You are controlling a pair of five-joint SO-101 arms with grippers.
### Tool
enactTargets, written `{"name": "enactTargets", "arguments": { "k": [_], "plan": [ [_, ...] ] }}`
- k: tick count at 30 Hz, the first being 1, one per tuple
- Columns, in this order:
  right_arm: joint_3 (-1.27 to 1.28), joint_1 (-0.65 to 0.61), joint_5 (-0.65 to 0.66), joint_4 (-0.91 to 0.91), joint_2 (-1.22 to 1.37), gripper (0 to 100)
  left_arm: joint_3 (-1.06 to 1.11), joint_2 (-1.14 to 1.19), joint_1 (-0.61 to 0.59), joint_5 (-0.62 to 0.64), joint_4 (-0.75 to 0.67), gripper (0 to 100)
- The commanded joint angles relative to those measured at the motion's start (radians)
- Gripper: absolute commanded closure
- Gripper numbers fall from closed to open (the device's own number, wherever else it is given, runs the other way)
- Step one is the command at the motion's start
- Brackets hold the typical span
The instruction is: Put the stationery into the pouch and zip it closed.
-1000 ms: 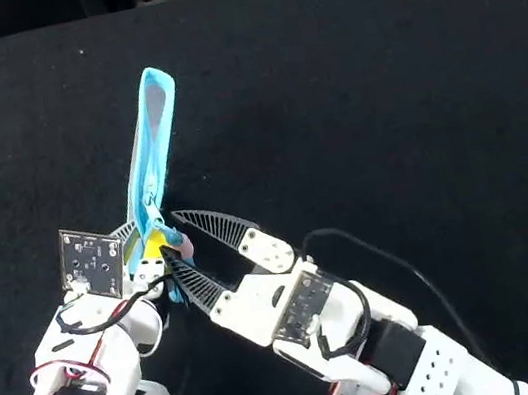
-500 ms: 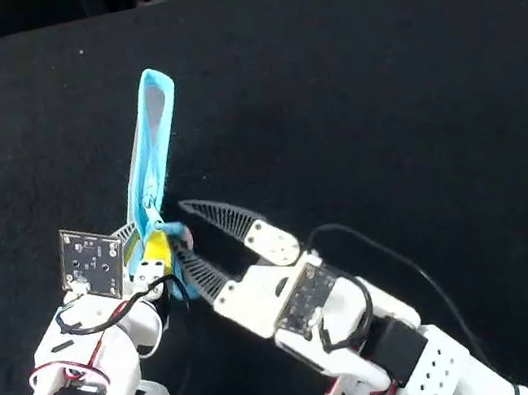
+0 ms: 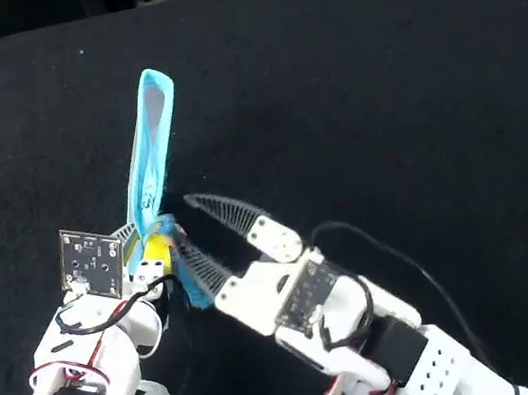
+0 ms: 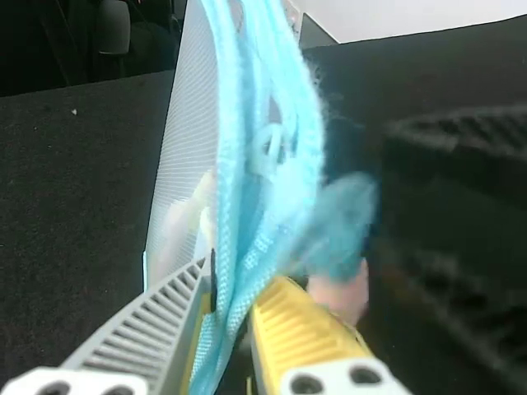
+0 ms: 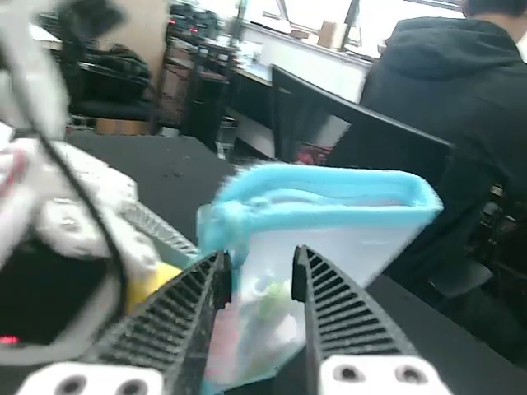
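Note:
A light blue pouch (image 3: 149, 146) with mesh sides is held on edge above the black table, running away from the arms. My left gripper (image 3: 151, 247) is shut on its near end, and the blue zip edge (image 4: 247, 123) sits between the grey and yellow fingers (image 4: 235, 313). My right gripper (image 3: 189, 232) is open at the same end, with one finger against the pouch's blue tail and the other out to the right. Between its fingers (image 5: 259, 271) I see the pouch (image 5: 329, 222), with pale stationery (image 5: 268, 300) behind the mesh.
The black table (image 3: 377, 87) spreads wide to the right and beyond the pouch. Both arm bases crowd the near edge, and the right arm's cable (image 3: 397, 266) loops beside it. A chair and a seated person are in the room behind.
My right gripper has slid a little to the right and away from the near edge, and the pouch's blue tail now trails down along its lower finger. The left arm and the pouch have stayed put.

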Motion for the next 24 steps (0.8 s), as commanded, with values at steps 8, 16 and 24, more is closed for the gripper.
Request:
{"name": "enactTargets", "arguments": {
  "k": [8,16,24],
  "plan": [
    [0.001,-0.021,0.002,-0.018,0.013,86.4,-0.022,0.008,0.007,-0.005,0.020,97],
    [-0.013,-0.049,0.002,0.032,0.013,86.4,-0.022,0.008,0.007,-0.005,0.017,97],
    [-0.008,-0.071,0.002,0.029,0.013,86.4,-0.024,0.008,0.073,-0.005,0.037,97]
  ]
}}
